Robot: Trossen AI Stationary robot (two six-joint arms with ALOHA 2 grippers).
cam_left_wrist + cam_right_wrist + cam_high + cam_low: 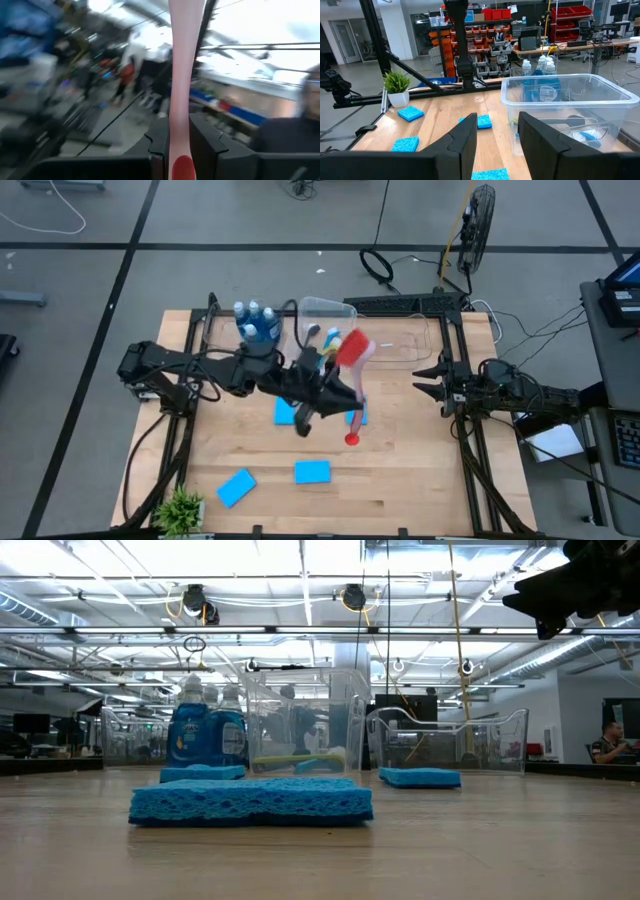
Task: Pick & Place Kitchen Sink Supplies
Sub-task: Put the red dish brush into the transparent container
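Note:
My left gripper point(345, 392) reaches from the table's left to its middle and is shut on a red brush point(353, 370). The brush has a pale handle, a red head point(352, 347) toward the far side and a red tip point(352, 439) toward the near side. Blue soap bottles point(258, 322) stand at the far left. Other brushes point(322, 348) lie in a clear bin point(330, 308). Blue sponges point(312, 472) point(235, 487) point(285, 412) lie flat on the wood. My right gripper point(425, 380) waits open at the table's right edge. My left gripper pinches the brush's pale handle point(181, 131) between its two fingers point(206, 142), about midway along it, between the head and the red tip point(183, 167). The fingers come about level from the table's left and lie across the handle. The brush is lifted clear of the table.
A second clear bin point(405, 340) stands at the far right, close to my right gripper. A small potted plant point(180, 508) sits at the near left corner. One more sponge point(360, 418) lies under the held brush. Bare wood lies between the sponges and the near right.

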